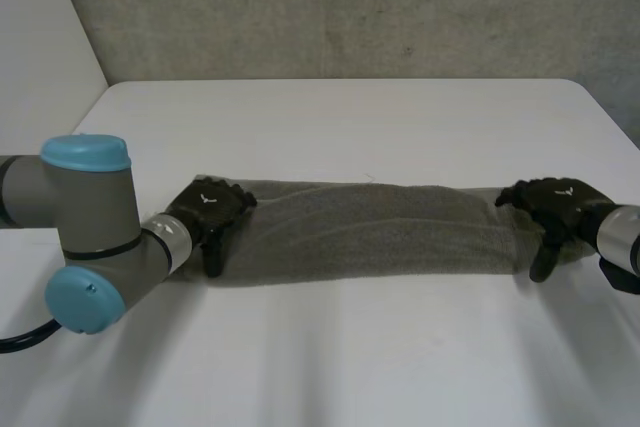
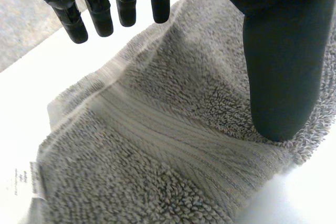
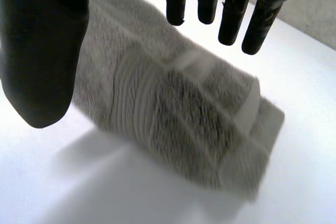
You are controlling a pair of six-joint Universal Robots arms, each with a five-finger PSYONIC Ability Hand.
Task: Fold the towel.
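Left robot hand open on towel, right robot hand open

Long grey terry-cloth towel: ribbed woven band at each end. Smooth white table. Black left hand; black right hand.

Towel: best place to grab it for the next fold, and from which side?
Probably the two short ends, from above. The towel lies flat on the table as one long folded strip running left to right. The left hand and right hand are open, one over each end, so each could pinch its end's layers together.
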